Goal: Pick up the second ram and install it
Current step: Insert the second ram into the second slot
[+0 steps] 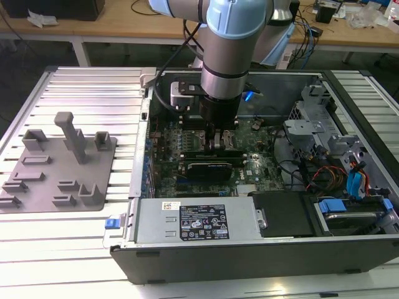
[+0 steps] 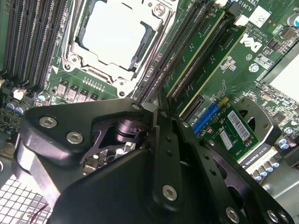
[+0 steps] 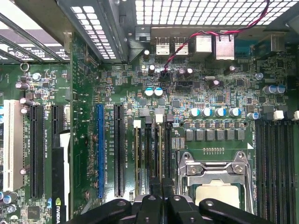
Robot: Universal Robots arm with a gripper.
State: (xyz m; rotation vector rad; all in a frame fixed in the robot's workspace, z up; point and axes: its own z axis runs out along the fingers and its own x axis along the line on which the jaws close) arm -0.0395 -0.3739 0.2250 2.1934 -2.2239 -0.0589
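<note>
The gripper (image 1: 219,140) is seen lowered into the open computer case (image 1: 349,246), over the memory slots of the green motherboard (image 1: 259,134). Its black fingers (image 2: 159,140) are drawn close together, with only a narrow slit between them.

The second ram (image 2: 198,51) is seen standing in a slot just beside the processor socket (image 2: 112,37), and the fingertips are placed at the middle of its length. Whether the stick is pinched or merely touched cannot be told. A second green memory stick (image 2: 219,63) is seated in a neighbouring slot, on the side away from the socket. In the first wrist view the gripper (image 3: 161,189) is lined up with the second ram (image 3: 159,158), between the long black expansion slots (image 3: 118,149) and the socket (image 3: 216,179).

In the exterior view, a black expansion card (image 1: 212,168) lies just at six o'clock of the gripper, and a grey power supply (image 1: 196,221) is set farther toward six o'clock. Drive bays with blue tabs (image 1: 352,180) are found at about four o'clock. A grey fixture plate (image 1: 59,165) with upright blocks is set well apart at nine o'clock, outside the case.

Case and plate are borne by a ribbed metal table (image 1: 93,87). At twelve o'clock a wooden bench (image 1: 112,28) strewn with cables is seen.
</note>
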